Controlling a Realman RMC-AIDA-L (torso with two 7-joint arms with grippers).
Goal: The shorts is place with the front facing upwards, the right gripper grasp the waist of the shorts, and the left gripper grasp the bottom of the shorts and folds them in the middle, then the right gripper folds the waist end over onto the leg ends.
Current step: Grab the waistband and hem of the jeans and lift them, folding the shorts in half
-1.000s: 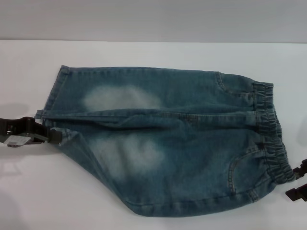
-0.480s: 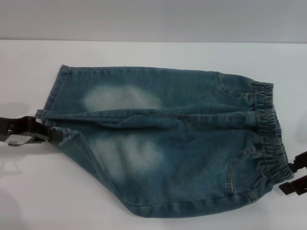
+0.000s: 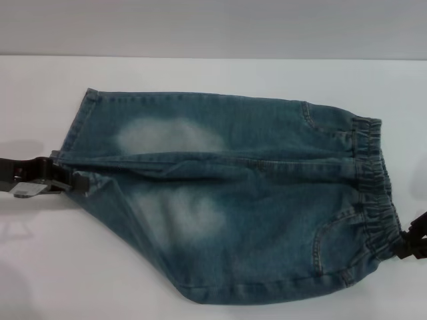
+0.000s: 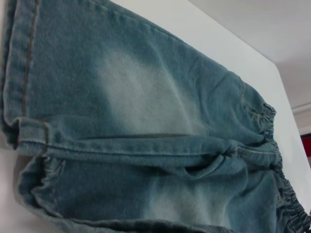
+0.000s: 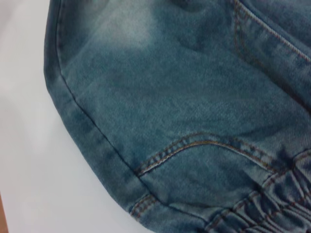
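The blue denim shorts [image 3: 233, 200] lie front up on the white table, legs to the left and waist [image 3: 373, 180] to the right. My left gripper [image 3: 70, 181] is at the bottom of the shorts, shut on the near leg's hem, which is bunched towards it. The far leg's hem [image 3: 78, 127] lies flat. My right gripper [image 3: 404, 241] is at the near corner of the elastic waist and is still closing. The left wrist view shows the hems [image 4: 24, 73] close up, and the right wrist view shows the pocket seam [image 5: 194, 143] and the gathered band [image 5: 272, 204].
The white table [image 3: 200, 73] stretches around the shorts and ends at a grey wall at the back. Bare tabletop [image 5: 24, 145] lies beside the near side seam. A red object [image 4: 306, 145] shows past the table's far edge.
My right gripper moved in from the right edge and its two separate fingers are closing at the waist corner. My left gripper shifted slightly away from me with the hem.
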